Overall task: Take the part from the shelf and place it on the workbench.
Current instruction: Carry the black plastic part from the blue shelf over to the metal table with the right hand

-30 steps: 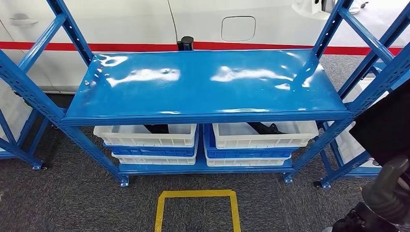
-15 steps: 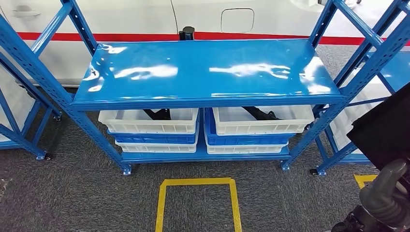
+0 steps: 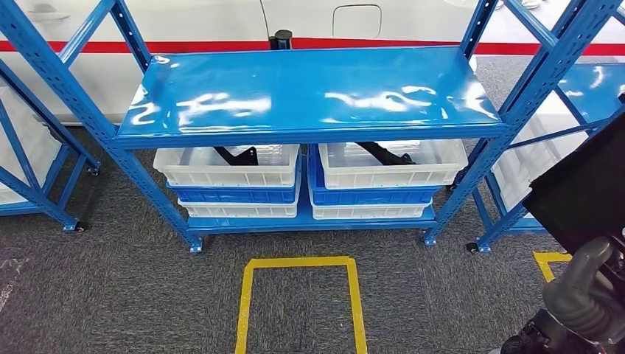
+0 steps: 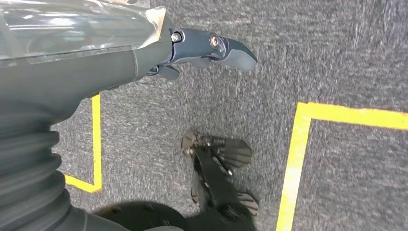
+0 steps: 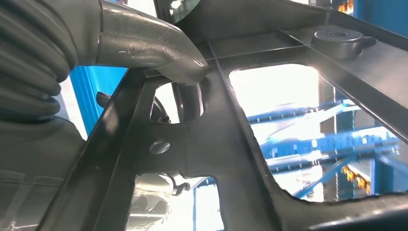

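- Neighbouring blue rack [image 3: 33, 158]: far left, partly in frame, standing on grey carpet.
- Left hand [image 4: 202, 50]: in the left wrist view, above grey carpet and yellow floor tape; dark fingers [image 4: 235, 50] extended, nothing held.
- Blue shelf [image 3: 309, 92]: centre, glossy top deck bare, a white vehicle body with a red stripe [image 3: 413, 46] behind it.
- Left white bin [image 3: 228, 168]: lower level, stacked on a blue bin, a dark item lying inside.
- Right white bin [image 3: 394, 166]: just beside the left one, also stacked on blue, a dark item inside.
- Yellow floor square [image 3: 298, 299]: taped on the carpet in front of the shelf.
- Part [image 3: 586, 192]: dark flat metal frame, far right, raised clear of the shelf.
- Right hand [image 5: 144, 53]: thumb and fingers clamped around a bar of the part.
- Second blue rack [image 3: 560, 110]: right, behind the part, holding white bins.
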You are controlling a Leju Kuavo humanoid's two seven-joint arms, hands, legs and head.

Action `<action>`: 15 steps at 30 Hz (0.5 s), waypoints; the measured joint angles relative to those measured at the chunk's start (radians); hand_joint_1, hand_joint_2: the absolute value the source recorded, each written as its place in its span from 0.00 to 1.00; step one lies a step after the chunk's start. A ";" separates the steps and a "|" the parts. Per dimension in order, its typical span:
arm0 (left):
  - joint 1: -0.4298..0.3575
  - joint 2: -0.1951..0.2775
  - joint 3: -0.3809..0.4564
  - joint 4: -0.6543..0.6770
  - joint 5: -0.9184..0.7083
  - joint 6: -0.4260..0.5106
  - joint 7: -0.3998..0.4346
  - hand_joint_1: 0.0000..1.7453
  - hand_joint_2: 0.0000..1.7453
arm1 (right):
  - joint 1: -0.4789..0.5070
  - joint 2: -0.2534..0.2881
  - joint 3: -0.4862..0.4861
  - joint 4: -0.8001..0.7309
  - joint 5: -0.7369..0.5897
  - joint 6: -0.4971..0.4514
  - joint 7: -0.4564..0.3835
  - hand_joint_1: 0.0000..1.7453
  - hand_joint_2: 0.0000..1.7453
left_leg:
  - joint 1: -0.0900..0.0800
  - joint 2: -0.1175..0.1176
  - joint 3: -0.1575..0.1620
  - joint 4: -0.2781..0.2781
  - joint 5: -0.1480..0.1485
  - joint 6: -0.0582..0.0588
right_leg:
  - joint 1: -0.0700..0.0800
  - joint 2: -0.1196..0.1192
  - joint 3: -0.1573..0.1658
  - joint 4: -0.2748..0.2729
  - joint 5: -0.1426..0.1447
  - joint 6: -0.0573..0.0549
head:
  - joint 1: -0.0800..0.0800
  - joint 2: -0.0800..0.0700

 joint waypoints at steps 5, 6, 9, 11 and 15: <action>-0.003 -0.007 0.000 0.001 0.001 -0.010 0.003 0.00 1.00 | -0.009 -0.005 0.016 0.001 0.003 -0.011 0.006 1.00 1.00 | -0.001 0.007 -0.026 -0.030 0.031 0.040 | 0.001 0.001 -0.047 0.060 -0.036 0.020 | 0.003 0.000; -0.004 -0.008 0.000 0.001 0.001 -0.012 0.004 0.00 1.00 | -0.010 -0.008 0.016 0.001 0.004 -0.013 0.006 1.00 1.00 | -0.001 0.009 -0.036 -0.030 0.040 0.045 | -0.001 0.003 -0.068 0.116 -0.077 0.015 | 0.004 0.000; -0.004 -0.011 0.000 0.001 0.001 -0.016 0.006 0.00 1.00 | -0.009 -0.012 0.017 0.003 0.004 -0.018 0.006 1.00 1.00 | -0.003 0.014 -0.073 -0.027 0.066 0.048 | -0.003 0.005 -0.106 0.281 -0.153 0.020 | 0.006 0.000; -0.004 -0.012 0.000 0.001 -0.001 -0.019 0.008 0.00 1.00 | -0.007 -0.015 0.017 0.003 0.004 -0.022 0.006 1.00 1.00 | -0.002 0.015 -0.095 -0.022 0.080 0.045 | -0.005 0.005 -0.054 0.241 -0.125 0.041 | 0.006 0.000; -0.004 -0.015 0.000 0.001 -0.006 -0.022 0.011 0.00 1.00 | -0.001 -0.017 0.016 -0.002 0.006 -0.028 0.006 1.00 1.00 | -0.003 0.015 -0.124 -0.010 0.106 0.026 | -0.001 0.008 0.113 -0.018 -0.080 0.043 | 0.006 0.000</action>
